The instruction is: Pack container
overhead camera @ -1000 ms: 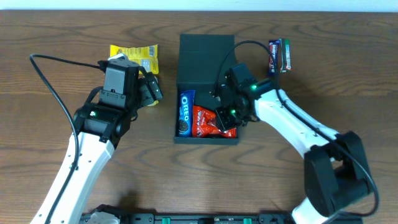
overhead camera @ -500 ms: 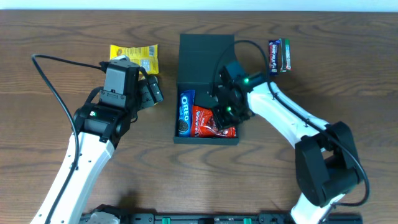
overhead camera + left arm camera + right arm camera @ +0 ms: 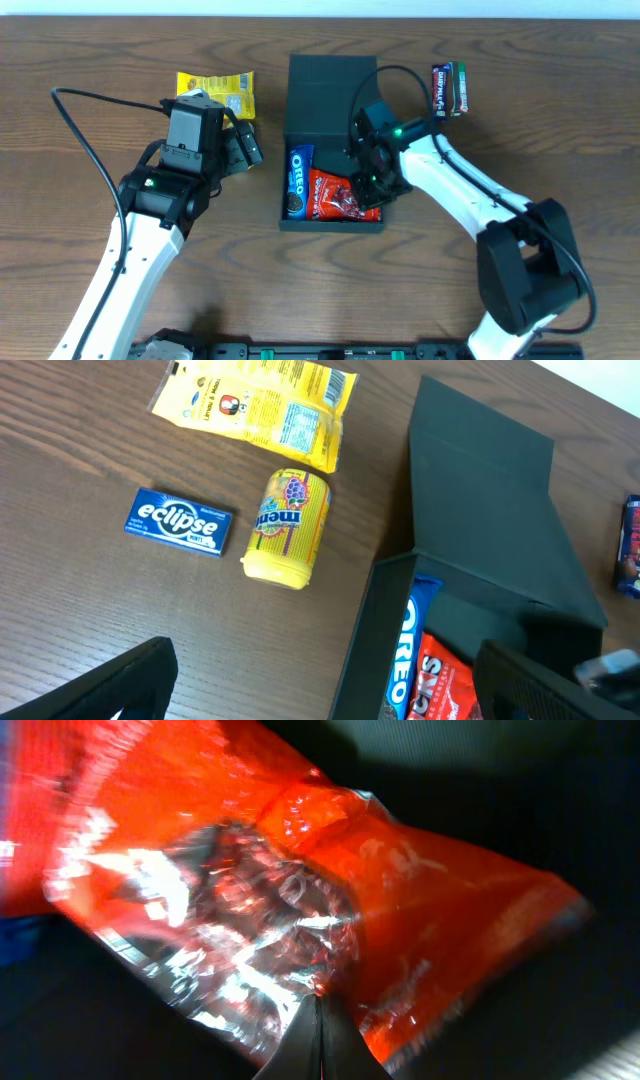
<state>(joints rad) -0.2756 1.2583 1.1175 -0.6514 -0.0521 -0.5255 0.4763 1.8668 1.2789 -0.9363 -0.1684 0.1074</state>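
Note:
The dark container (image 3: 330, 226) stands open at mid-table, its flap lid (image 3: 330, 80) laid back. Inside lie a blue Oreo packet (image 3: 297, 180) and a red snack packet (image 3: 335, 196). My right gripper (image 3: 376, 180) is down inside the container's right side. In the right wrist view its fingers (image 3: 320, 1020) are closed together, tips touching the crinkled red packet (image 3: 300, 870). My left gripper (image 3: 245, 150) is open and empty, just left of the container. In the left wrist view its fingers (image 3: 330, 690) straddle the container's left wall (image 3: 370, 630).
A yellow snack bag (image 3: 215, 92) lies at the back left. A yellow Mentos tub (image 3: 288, 527) and a blue Eclipse pack (image 3: 180, 523) lie beside it. A dark candy packet (image 3: 449, 88) lies right of the lid.
My right gripper has shifted a little to the right inside the container, over the red packet. The left arm has barely moved.

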